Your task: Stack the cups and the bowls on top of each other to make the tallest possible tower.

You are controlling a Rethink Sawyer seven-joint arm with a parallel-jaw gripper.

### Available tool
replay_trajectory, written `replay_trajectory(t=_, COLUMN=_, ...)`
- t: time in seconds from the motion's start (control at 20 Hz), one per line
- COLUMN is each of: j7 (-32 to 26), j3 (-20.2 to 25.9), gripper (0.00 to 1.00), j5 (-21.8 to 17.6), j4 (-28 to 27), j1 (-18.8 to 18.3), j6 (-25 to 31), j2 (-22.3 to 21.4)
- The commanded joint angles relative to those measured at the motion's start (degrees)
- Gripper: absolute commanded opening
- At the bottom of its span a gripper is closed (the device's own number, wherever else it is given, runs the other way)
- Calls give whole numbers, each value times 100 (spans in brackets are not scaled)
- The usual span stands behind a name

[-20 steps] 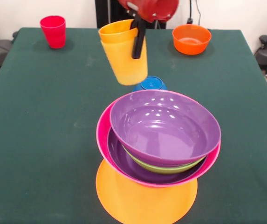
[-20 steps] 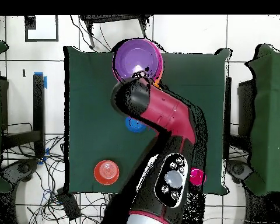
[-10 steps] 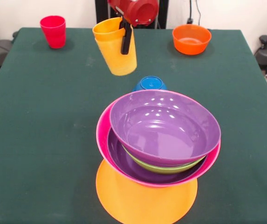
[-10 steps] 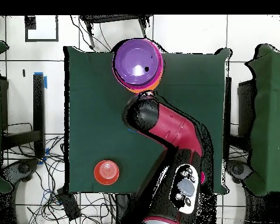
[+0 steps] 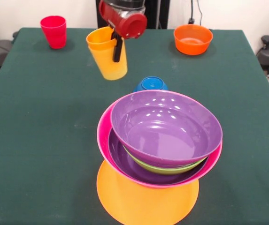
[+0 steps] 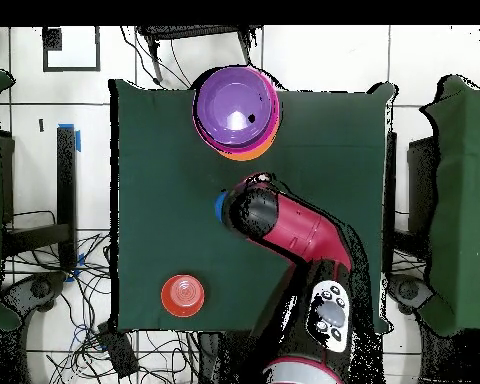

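Green cloth: a dark green table (image 5: 35,140) is filling most of the front view, carrying everything below.
Arm: the red and black arm (image 6: 304,235) is reaching up from the bottom centre of the overhead view and entering the front view at top centre.
Tower: the tower (image 5: 160,145) is sitting at lower centre of the front view; the large orange bowl (image 5: 146,201) is lying upside down as its base, with the pink bowl (image 5: 103,136), a purple bowl (image 5: 125,161), the lime green bowl (image 5: 165,168) and a second purple bowl (image 5: 165,126) nesting above it, the upper ones tilting.
Red-orange bowl: the small red-orange bowl (image 5: 193,39) is standing upright at upper right of the front view, well apart from the tower.
Blue bowl: the small blue bowl (image 5: 150,84) is resting upside down just behind the tower, half hidden by it.
Gripper: the gripper (image 5: 117,47) is hanging above the table at upper centre, clamping the rim of the two nested yellow cups (image 5: 107,58), one dark finger (image 5: 117,49) showing outside the wall; the cups are tilting, clear of the cloth.
Red cup: the red cup (image 5: 54,31) is standing upright at upper left of the front view.
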Motion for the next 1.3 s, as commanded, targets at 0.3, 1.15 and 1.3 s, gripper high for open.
replay_trajectory(t=0.3, j7=174, j3=733, gripper=0, j5=-776, j4=515, j1=-338, j6=-1169, j2=791)
replay_trajectory(t=1.15, j7=168, j3=1078, gripper=100, j5=-1206, j4=629, j1=-595, j6=-1585, j2=842)
replay_trajectory(t=1.3, j7=283, j3=977, gripper=100, j5=-1064, j4=698, j1=-528, j6=-1161, j2=554)
